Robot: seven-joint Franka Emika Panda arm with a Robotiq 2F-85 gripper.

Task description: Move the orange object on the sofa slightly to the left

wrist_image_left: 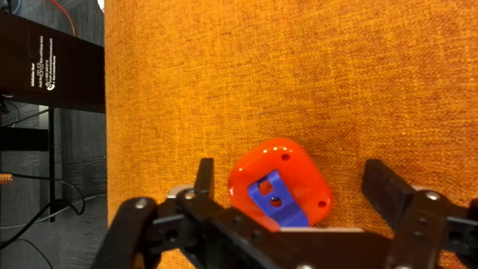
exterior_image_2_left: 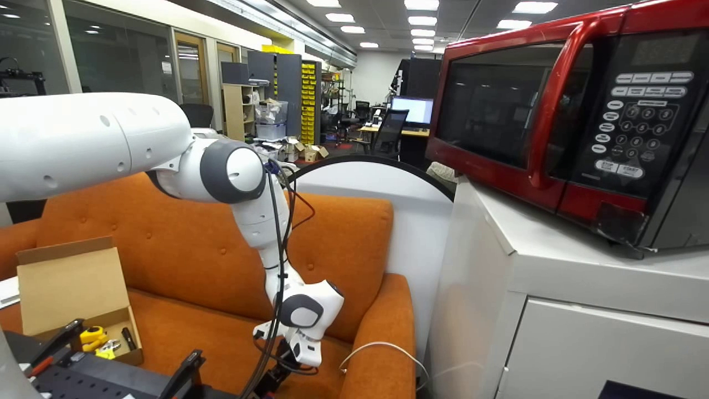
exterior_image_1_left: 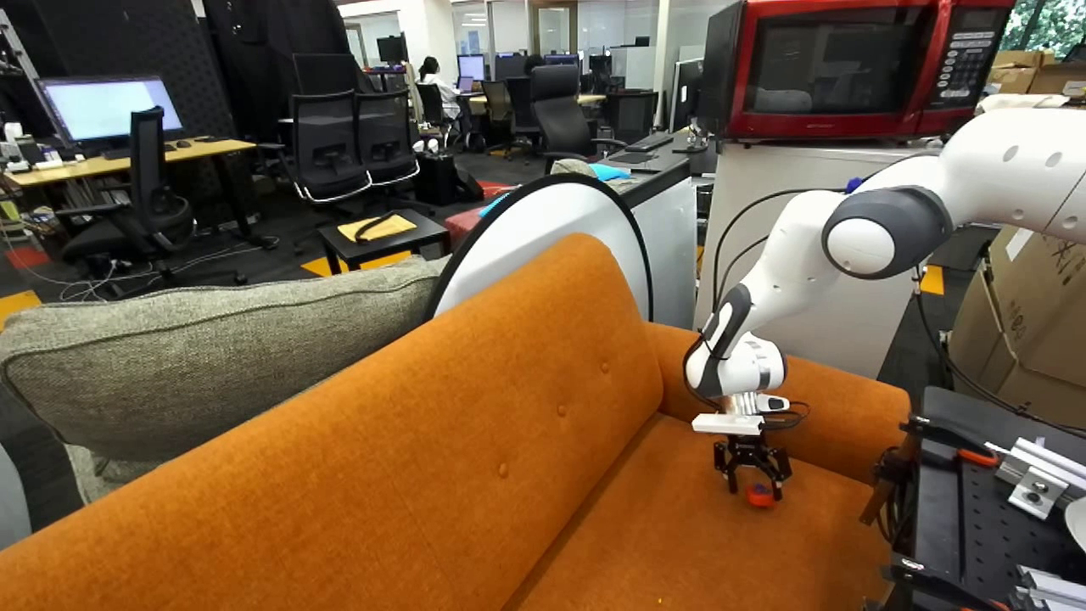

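Observation:
The orange object [wrist_image_left: 302,183] is a small glossy red-orange rounded lump with a blue-purple clip on its upper face. It lies on the seat of the burnt-orange sofa [wrist_image_left: 261,74]. It also shows in an exterior view [exterior_image_1_left: 760,498] on the sofa [exterior_image_1_left: 679,543]. My gripper [wrist_image_left: 289,168] is open, with one finger on each side of the object and a gap to both. The gripper body hides the object's lower edge. In an exterior view the gripper [exterior_image_1_left: 755,490] points down at the seat. In an exterior view [exterior_image_2_left: 271,382] its tips are cut off.
The sofa's armrest [exterior_image_1_left: 831,416] and backrest [exterior_image_1_left: 475,407] stand near the arm. A black perforated table [exterior_image_1_left: 976,509] is beside the seat. An open cardboard box [exterior_image_2_left: 77,282] with tools sits on the sofa. A white cord [exterior_image_2_left: 382,344] lies over the armrest.

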